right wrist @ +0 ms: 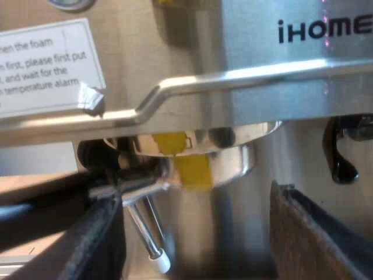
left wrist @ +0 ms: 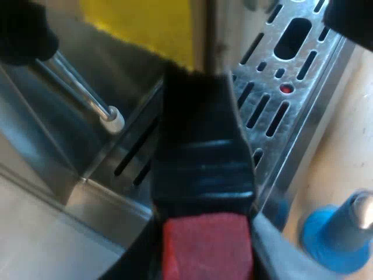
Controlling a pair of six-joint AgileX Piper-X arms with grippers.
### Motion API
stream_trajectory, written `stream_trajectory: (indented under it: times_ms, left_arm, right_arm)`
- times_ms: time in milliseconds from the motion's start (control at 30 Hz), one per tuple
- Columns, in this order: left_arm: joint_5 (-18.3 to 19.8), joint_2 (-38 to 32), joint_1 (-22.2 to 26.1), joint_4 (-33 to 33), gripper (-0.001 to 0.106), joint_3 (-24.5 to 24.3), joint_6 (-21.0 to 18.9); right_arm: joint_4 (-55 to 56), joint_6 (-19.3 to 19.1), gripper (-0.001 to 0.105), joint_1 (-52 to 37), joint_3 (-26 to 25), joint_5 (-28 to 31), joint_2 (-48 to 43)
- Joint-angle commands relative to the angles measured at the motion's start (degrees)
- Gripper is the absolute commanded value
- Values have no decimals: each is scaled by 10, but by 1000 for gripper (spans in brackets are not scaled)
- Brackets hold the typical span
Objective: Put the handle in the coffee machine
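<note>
Fingers (left wrist: 135, 263) of the left gripper (left wrist: 204, 256) are seen only as slivers, one black and one grey, pressed against either side of the handle (left wrist: 201, 157) near its red end (left wrist: 207, 248). They appear closed on it, though most of each is cut off. On the right gripper (right wrist: 195, 192) the fingers (right wrist: 102, 245) are spread wide, with nothing held between them and the machine's front framed in the gap.

The espresso machine (right wrist: 291, 70) is seen from close by, its lettering cut off after "iHOME". Its slotted drip tray (left wrist: 291, 87) is partly covered by the handle, which is held above it with the red end nearest the gripper and the far end running up toward the machine's front. In the right wrist view the holder's metal bowl (right wrist: 236, 166) is seen up under the brew head, with a yellow patch (right wrist: 192, 169) across it. Whether it is locked cannot be told, and its joint with the handle is hidden. A blue tamper (left wrist: 335, 239) is seen on the tabletop (left wrist: 349, 151) just beside the tray, blurred and partly cut off. The steam wand (right wrist: 143, 230) is angled down beside the bowl. A printed label (right wrist: 46, 64) is cut off mid-sentence. Dark bars (right wrist: 41, 201) near the wand's base cannot be identified.
</note>
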Motion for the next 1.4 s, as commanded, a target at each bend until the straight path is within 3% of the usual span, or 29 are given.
stream_trajectory:
  times_ms: [33, 400, 633, 667, 733, 867, 1133, 1267, 1400]
  left_arm:
    - [95, -19, -16, -57, 0, -18, -7]
    - [83, -21, -9, -60, 0, -25, -20]
    - [83, -42, -9, -31, 0, -30, -20]
    - [83, -43, -9, -29, 0, -31, -20]
    - [84, -42, -9, -28, 0, -31, -20]
    - [93, -42, -9, -25, 0, -31, -20]
    - [95, -42, -9, -23, 0, -31, -20]
    - [95, -42, -9, -20, 0, -31, -20]
    - [95, -42, -9, -20, 0, -31, -20]
  right_arm:
    - [-4, -1, 56, 1, -1, -3, -9]
    - [59, -2, 56, -6, -1, -9, -9]
    - [86, -2, 56, -40, 1, -84, -9]
    - [91, -2, 53, -50, 1, -125, -9]
    - [93, 0, 47, -59, 1, -146, -9]
    - [89, 27, 44, -68, -5, -147, 5]
    - [85, 28, 40, -69, -54, -140, 53]
    - [81, 28, 31, -69, -88, -89, 78]
    - [46, 29, 31, -70, -104, -48, 98]
